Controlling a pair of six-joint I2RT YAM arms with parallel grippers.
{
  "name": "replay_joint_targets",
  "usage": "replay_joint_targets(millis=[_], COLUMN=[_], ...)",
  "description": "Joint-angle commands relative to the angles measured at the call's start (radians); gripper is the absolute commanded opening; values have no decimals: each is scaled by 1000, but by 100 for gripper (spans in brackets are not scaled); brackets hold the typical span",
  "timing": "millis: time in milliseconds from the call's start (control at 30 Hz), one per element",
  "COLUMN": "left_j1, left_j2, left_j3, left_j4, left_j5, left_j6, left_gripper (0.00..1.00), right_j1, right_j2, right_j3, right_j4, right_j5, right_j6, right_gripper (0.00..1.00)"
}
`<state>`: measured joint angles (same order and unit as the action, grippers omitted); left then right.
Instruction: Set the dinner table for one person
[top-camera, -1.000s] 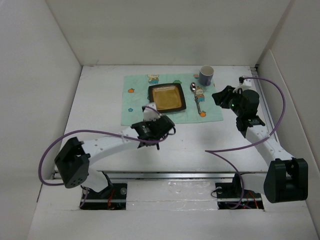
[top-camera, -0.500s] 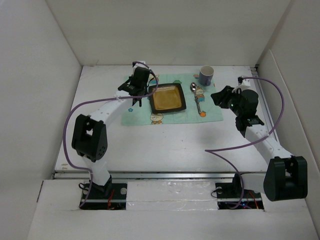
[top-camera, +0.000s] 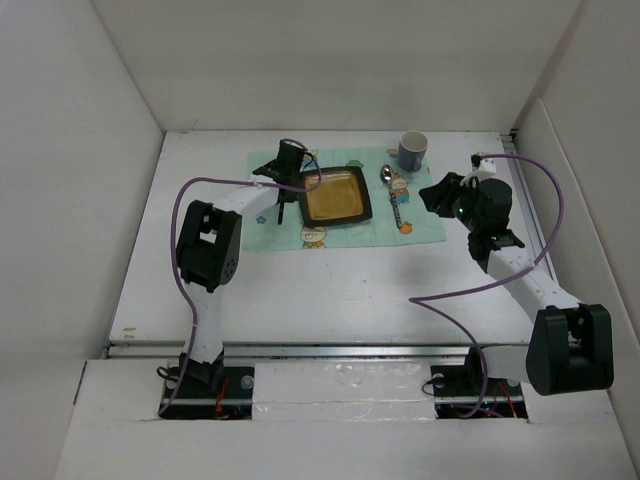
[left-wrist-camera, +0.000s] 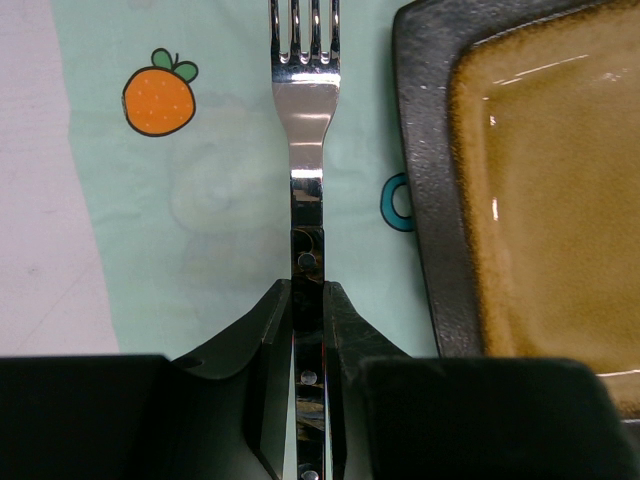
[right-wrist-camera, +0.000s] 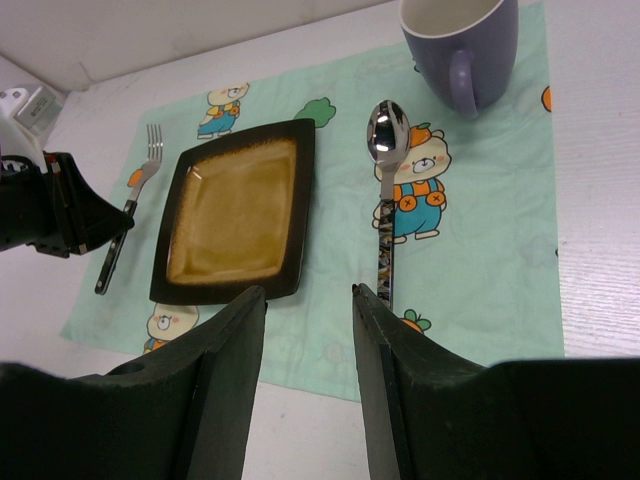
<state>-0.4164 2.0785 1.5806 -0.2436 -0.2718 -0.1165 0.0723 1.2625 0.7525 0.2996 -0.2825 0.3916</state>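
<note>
On the green mat on the white worktop, the left gripper has its jaws tight on the fork just beside the plate, and the right gripper holds its jaws part open.

The top view is bright and even. Diffuse light from above washes over the white dinner table and the walls, leaving only faint, soft shadows by the arms. In the left wrist view the fork carries hard white glare on its neck and the glazed plate shows thin bright streaks. The left gripper there is near-black and soft. In the right wrist view the spoon bowl mirrors the light, and the near right gripper is dark and blurred.
</note>
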Motion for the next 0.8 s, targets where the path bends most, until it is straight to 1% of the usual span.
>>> replay_joint_targets(millis=[0,167,300,533,667,767], left_j1=[8,18,27,27,27,27], left_j2=[-11,22,20,8,18,19], left_j3=[55,44,-2,-67,-64,-54], left_j4=[24,15,32,56,52,50], left_j5=[-32,-50,-38,-60,-50,-55], left_j6=[-15,-63,-92,-101,-101,-101], left_gripper=[0,0,0,0,0,12], right_j1=[15,24,34,43,43,43], right_j2=[6,9,14,23,21,21], right_j3=[27,33,36,42,44,45], right_j4=[41,33,30,26,19,18], right_j5=[6,22,29,35,37,40], right_j6=[-25,-34,-39,-42,-45,-45], right_gripper=[46,46,46,46,46,46])
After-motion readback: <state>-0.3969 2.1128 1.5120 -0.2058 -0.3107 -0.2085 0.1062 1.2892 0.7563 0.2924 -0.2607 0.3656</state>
